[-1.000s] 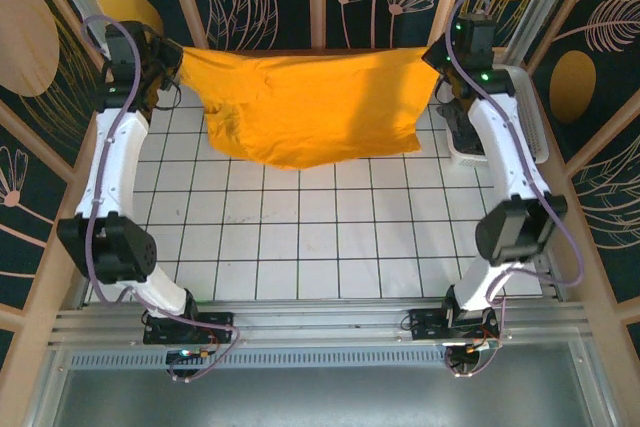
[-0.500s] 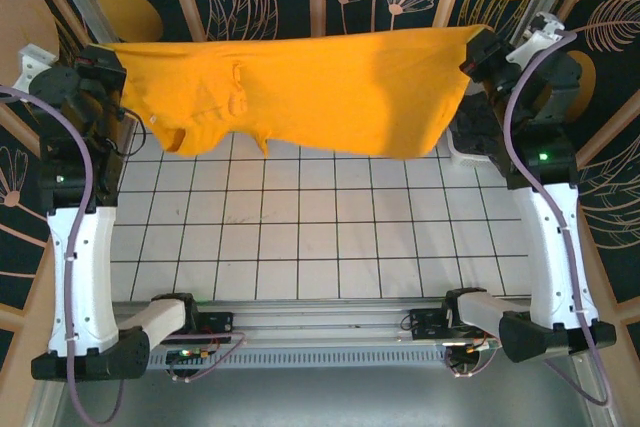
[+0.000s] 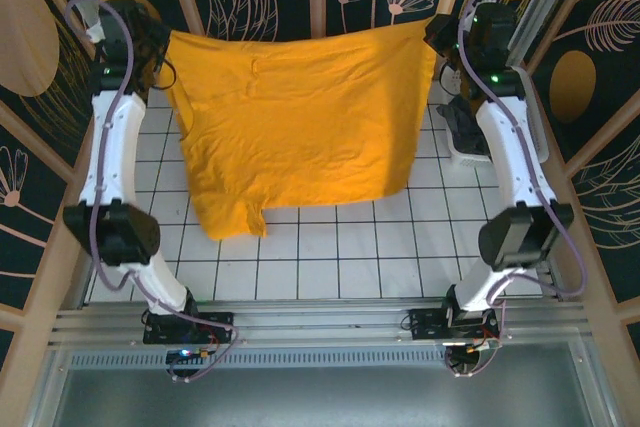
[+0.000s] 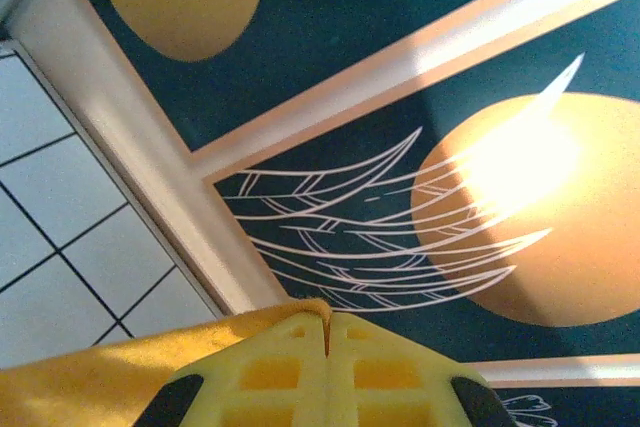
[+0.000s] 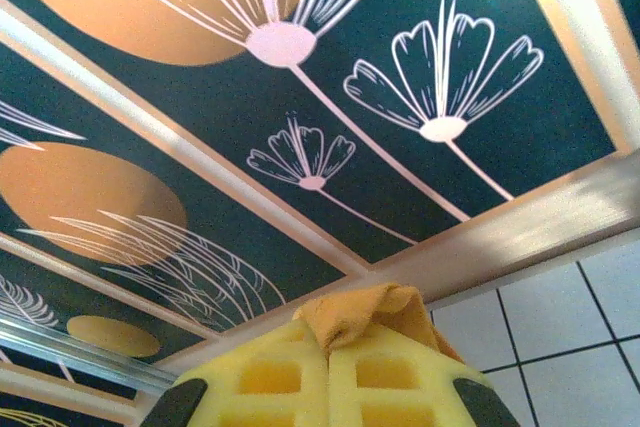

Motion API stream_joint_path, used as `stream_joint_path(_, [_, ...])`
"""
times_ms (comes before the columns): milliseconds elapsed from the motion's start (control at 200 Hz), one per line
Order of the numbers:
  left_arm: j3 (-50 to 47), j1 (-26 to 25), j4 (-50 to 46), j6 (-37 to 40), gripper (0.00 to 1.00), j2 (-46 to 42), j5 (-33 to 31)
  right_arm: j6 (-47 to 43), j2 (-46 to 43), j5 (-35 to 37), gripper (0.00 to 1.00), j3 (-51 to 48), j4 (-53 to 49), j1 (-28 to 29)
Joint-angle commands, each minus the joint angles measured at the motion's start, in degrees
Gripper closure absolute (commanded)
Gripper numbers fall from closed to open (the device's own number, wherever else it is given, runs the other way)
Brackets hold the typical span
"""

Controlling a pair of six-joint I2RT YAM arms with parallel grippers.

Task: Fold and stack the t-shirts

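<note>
From above, the orange shirt [image 3: 300,117] hangs spread between the two arms at the far side of the table [image 3: 400,247]. Its top edge is stretched from the left gripper [image 3: 162,44] to the right gripper [image 3: 433,32], and its lower part lies over the tiles, with the bottom left corner reaching nearest. A grey shirt [image 3: 460,127] lies bunched in the basket [image 3: 468,157], just beside the right arm. In the left wrist view, the left gripper [image 4: 327,325] is clenched, its yellow fingers [image 4: 270,372] pressed together on an edge of the orange shirt [image 4: 90,382], with tiles and the patterned wall [image 4: 400,77] behind. In the right wrist view, the right gripper [image 5: 328,347] is clamped on the orange shirt [image 5: 365,309], a bunch of which pokes out between its fingers [image 5: 265,377].
</note>
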Motion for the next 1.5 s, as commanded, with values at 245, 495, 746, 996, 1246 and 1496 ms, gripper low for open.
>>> stream_joint_path(245, [24.11,1.92,-4.66,3.15,1.0,0.51,0.73,0.63,2.04,-2.39,1.0,18.6,-3.41,-5.57])
stream_joint_path(495, [-15.05,1.9,-6.05,1.43,1.0,-25.62,-8.39,1.1,-17.28,1.11,1.0,-11.71,-4.79,-5.75])
stream_joint_path(746, [-51.97,1.89,0.66,-1.2,0.77,-33.93,-1.52,5.3,-31.03,3.7,0.68,-51.43,-3.08,-4.07])
stream_joint_path(996, [-60.94,1.18,-1.45,2.0,0.38,-29.48,-2.53,0.49,-25.29,6.82,0.34,-55.22,-7.44,-2.49])
stream_joint_path(1246, [-65.43,-0.52,-7.85,3.98,0.43,-27.56,-2.47,-1.14,-21.02,9.08,0.38,-55.09,-4.76,1.69])
stream_joint_path(1496, [-69.94,-0.57,-8.5,6.27,0.48,-23.38,-1.36,-3.45,-12.14,9.2,0.42,-51.96,-1.95,8.43])
